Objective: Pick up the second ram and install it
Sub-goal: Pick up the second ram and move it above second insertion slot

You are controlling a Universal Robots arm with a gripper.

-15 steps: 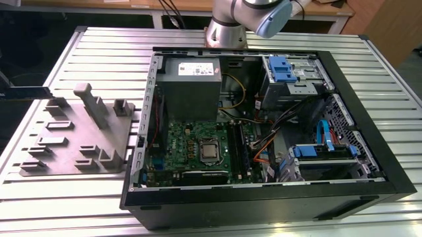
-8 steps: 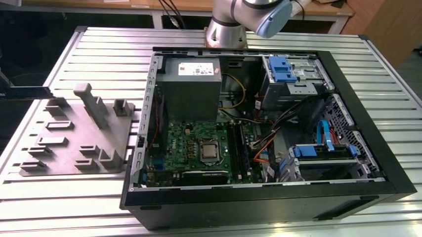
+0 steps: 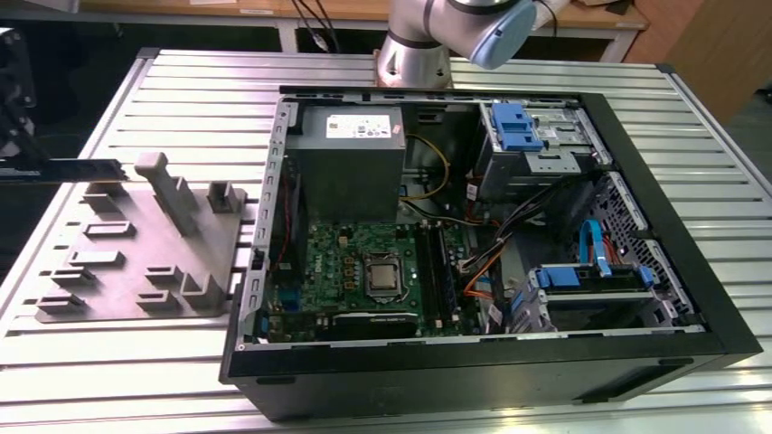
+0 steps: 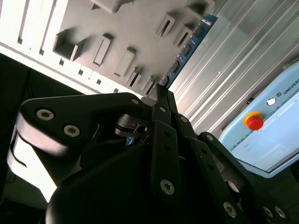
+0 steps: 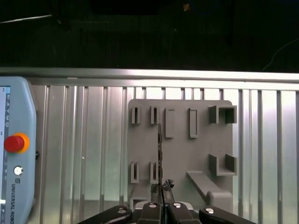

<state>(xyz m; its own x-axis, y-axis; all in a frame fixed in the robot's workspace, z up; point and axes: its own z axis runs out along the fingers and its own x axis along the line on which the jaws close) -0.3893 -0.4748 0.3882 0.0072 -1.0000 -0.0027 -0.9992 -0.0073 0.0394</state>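
Jaws of the gripper (image 5: pixel 161 196) clamp the middle of the second ram (image 5: pixel 160 149), which sticks straight out ahead of them (edge-on in the first wrist view), grey holder tray (image 5: pixel 187 154) beyond.

a ribbed metal table (image 3: pixel 133 362) carries a flat grey plastic tray (image 3: pixel 127 271) with upright blocks, lying toward the exterior view's left. just beside it, toward that view's right, a black computer case (image 3: pixel 483 380) lies open. inside sit a green motherboard (image 3: pixel 343 258) with a square silver processor (image 3: pixel 383 274), a grey power supply (image 3: pixel 350 154), blue drive brackets (image 3: pixel 516 127) and orange cables (image 3: pixel 476 271). in the first wrist view a pale blue control box (image 5: pixel 21 112) with a red button (image 5: pixel 14 143) sits apart from the tray.
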